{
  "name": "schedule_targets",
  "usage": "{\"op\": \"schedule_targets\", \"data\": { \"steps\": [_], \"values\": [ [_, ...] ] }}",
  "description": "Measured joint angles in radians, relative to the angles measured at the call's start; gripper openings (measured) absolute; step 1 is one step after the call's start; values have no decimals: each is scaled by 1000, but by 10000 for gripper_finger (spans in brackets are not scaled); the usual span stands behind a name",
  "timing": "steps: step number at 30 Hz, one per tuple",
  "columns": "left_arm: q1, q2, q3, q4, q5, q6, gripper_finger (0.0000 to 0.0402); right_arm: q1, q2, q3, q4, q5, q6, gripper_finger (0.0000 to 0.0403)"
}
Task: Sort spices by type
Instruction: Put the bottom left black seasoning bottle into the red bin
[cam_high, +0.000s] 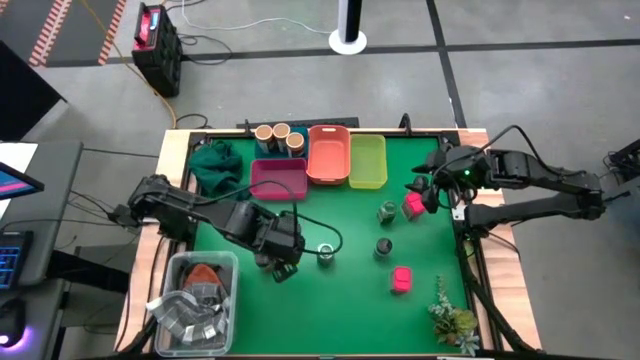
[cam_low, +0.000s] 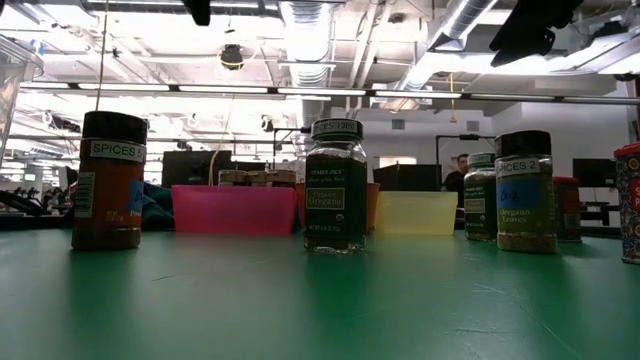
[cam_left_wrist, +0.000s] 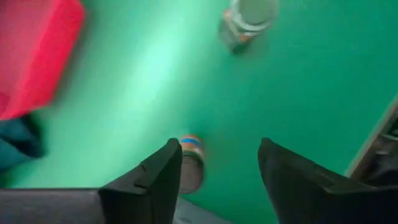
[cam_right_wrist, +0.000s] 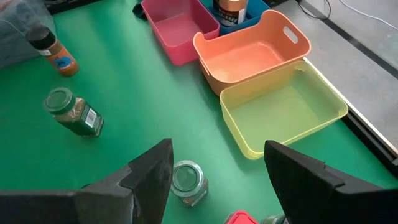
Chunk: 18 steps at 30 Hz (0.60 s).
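Left pincer (cam_high: 283, 262): hangs over the near-left part of the green surface (cam_high: 330, 300), fingers spread wide and holding nothing.
Its target: a brown-filled jar (cam_left_wrist: 191, 168) stands upright right under the left pincer, tucked against the inner face of one finger (cam_left_wrist: 163, 180) and off-centre in the gap; this looks like the dark-capped jar labelled "SPICES" (cam_low: 109, 181) in the low view.
Key relation: the jar's long axis is vertical and the pincer looks down along it, so a small sideways shift should centre it before the fingers come together.
Next nearest spice: a clear jar (cam_high: 325, 255) stands just beside the left pincer, toward the middle of the surface.
Right pincer (cam_high: 432, 193): hovers near the far-right edge, fingers wide apart and empty, with a clear glass jar (cam_right_wrist: 187, 181) below and between them.
Other spices: a green-topped jar (cam_high: 386, 211), a dark-topped jar (cam_high: 384, 247) and a pink box (cam_high: 401, 279) stand apart on the right half, nearer the right arm.
Trays: magenta (cam_high: 278, 180), orange (cam_high: 328, 155) and yellow-green (cam_high: 367, 161) sit along the far side.
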Motion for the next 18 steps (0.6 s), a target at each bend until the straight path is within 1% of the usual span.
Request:
{"op": "schedule_targets", "data": {
  "steps": [4, 8, 10, 13, 18],
  "values": [
    [37, -1, -42, -5, 8, 16, 238, 0, 0, 0, 2, 0, 0, 279],
    [70, -1, -134, 17, 72, 50, 267, 0, 0, 0, 21, 0, 0, 279],
    [82, 0, -183, 52, 129, 67, 279, 0, 0, 0, 32, 0, -2, 279],
    [91, 1, -247, 104, 205, 96, 292, 0, 0, 0, 47, 0, -2, 279],
    [91, 0, -320, 115, 225, 135, 298, 0, 0, 0, 46, 0, -2, 279]
  ]
}}
